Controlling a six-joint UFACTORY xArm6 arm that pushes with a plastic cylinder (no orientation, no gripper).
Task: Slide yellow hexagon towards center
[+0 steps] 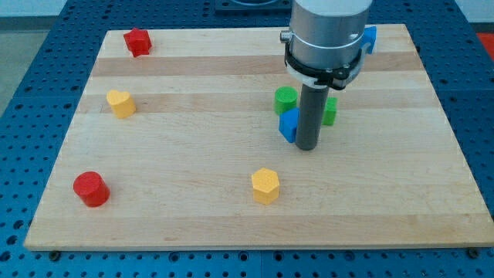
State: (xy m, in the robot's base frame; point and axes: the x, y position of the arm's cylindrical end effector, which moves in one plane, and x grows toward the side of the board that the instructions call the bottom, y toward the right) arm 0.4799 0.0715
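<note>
While the yellow hexagon [265, 185] waits near the bottom edge of the wooden board [401, 193], a little left of the board's middle line, my tip [309, 147] rests higher up and to the view's right of it, close against a blue block [289, 124]. Two green blocks [285, 100] sit just behind the rod, one partly hidden by it. The rod carries no jaws, so there is nothing to open, close or grip; it can only push. The hexagon lies down and to the left of my tip, apart from it, while the board's centre lies above the hexagon. That suggests my tip must first get round to the hexagon's lower side, then push it up the view, keeping clear of the blue block.
</note>
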